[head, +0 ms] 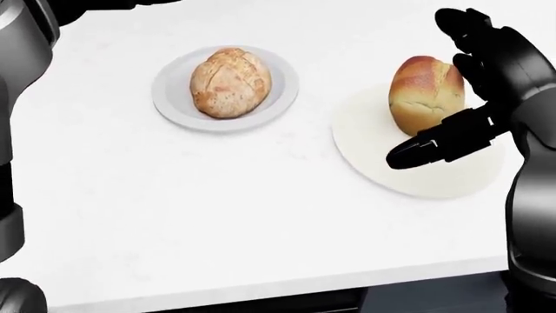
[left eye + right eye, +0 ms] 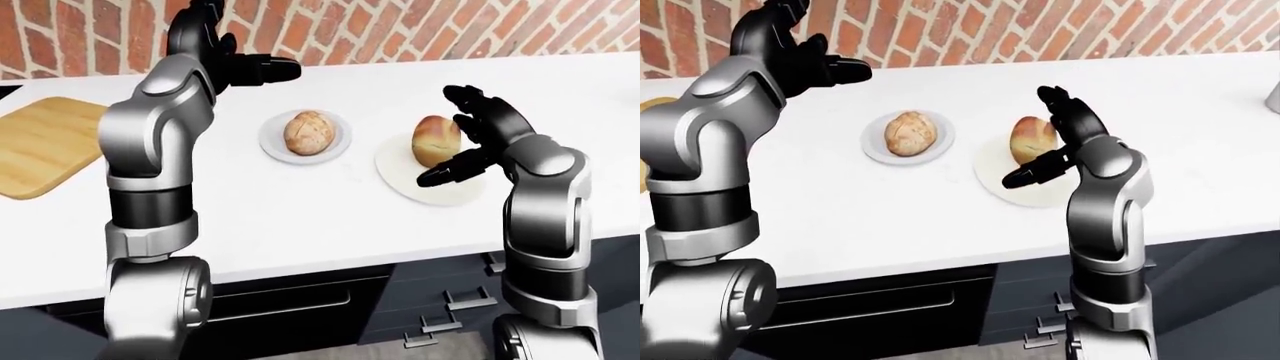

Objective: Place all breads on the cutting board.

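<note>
A round brown loaf (image 1: 230,82) lies on a small grey plate (image 1: 174,104) on the white counter. A taller golden bread roll (image 1: 424,92) stands on a white plate (image 1: 409,169) to its right. My right hand (image 1: 452,98) is open beside the roll's right side, thumb (image 1: 435,145) below it, fingers (image 1: 465,39) above, not closed on it. My left hand (image 2: 245,67) is open and empty, raised above the counter. The wooden cutting board (image 2: 40,142) lies at the far left in the left-eye view.
A red brick wall (image 2: 400,30) runs behind the counter. Dark drawers with handles (image 2: 470,300) sit below the counter edge. A grey object (image 2: 1274,97) shows at the right edge of the right-eye view.
</note>
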You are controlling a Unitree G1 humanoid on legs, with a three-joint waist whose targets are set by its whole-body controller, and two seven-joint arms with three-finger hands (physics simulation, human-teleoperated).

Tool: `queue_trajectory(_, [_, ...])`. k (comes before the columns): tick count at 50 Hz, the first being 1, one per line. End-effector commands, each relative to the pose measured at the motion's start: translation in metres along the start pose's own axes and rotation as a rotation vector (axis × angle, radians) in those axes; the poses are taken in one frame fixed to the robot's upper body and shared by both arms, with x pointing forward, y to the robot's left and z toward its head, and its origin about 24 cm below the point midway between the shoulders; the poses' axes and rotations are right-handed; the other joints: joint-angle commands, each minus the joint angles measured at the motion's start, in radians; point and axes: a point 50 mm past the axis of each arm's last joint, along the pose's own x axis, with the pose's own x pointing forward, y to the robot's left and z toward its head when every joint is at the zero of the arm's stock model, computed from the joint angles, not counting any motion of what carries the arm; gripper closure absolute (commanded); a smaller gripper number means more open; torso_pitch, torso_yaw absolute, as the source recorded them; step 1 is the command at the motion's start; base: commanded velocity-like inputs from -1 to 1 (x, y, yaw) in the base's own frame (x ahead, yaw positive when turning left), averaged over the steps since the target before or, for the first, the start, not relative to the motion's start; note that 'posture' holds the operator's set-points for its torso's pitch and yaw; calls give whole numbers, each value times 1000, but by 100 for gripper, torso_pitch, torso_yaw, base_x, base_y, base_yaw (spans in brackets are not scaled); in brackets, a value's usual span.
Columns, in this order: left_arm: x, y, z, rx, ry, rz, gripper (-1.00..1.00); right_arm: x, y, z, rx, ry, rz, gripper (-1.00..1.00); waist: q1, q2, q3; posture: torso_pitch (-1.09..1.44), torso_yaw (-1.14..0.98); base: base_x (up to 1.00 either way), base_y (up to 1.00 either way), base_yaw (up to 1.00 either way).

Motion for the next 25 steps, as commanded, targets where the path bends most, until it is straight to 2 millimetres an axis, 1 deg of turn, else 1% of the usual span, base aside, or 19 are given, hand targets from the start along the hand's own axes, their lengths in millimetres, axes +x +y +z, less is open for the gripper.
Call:
queue_trajectory(1, [-4,-1,21,0,-100,-5,-100,-5,-8,15,-27,-69,-48,-88,0,-1,-30,0,0,0,0,0])
queue_trajectory(6, [-5,-1,20,-1,-99,-4,-100,-5,-5,15,-41,-71,-51,-86,0,0,-31,0,0,0,0,0])
queue_trajectory(8, [-5,-1,21,-3,-100,-4,-100,-3,-5,16,-52,-76,-62,-78,0,0,-31,0,0,0,0,0])
queue_trajectory(10, [-5,-1,20,-4,-99,-5,-100,-1,-5,17,-62,-81,-72,-80,-1,1,-31,0,0,0,0,0])
queue_trajectory(14, [-5,-1,18,-3,-97,-4,-100,3,-5,18,-71,-90,-95,-79,-2,1,-31,0,0,0,0,0])
queue_trajectory(17, [-5,-1,17,-3,-96,-5,-100,4,-5,19,-71,-94,-113,-73,-1,2,-32,0,0,0,0,0])
queue_trajectory(24, [-6,-1,16,-4,-95,-5,-100,8,-5,18,-94,-103,-151,-69,-1,2,-31,0,0,0,0,0])
queue_trajectory(25, [-6,-1,16,-4,-96,-5,-100,7,-4,18,-96,-103,-150,-64,-1,2,-31,0,0,0,0,0])
